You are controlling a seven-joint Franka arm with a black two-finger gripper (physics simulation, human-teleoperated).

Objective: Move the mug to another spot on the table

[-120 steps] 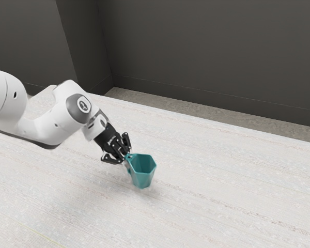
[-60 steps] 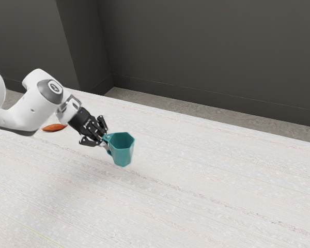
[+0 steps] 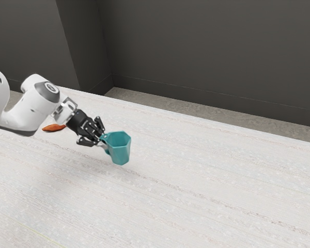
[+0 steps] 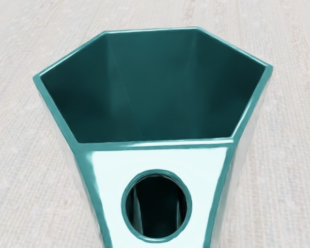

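You had the pincer closed on the teal mug by its handle; the mug lay just beyond it, toward the exterior view's right, mouth upward.

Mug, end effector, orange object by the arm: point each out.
mug [image 3: 120, 149]: exterior view, teal side wall.
end effector [image 3: 99, 140]: exterior view, midway between fingertips, at the mug's handle.
orange object [image 3: 53, 127]: exterior view, middle of its visible part.
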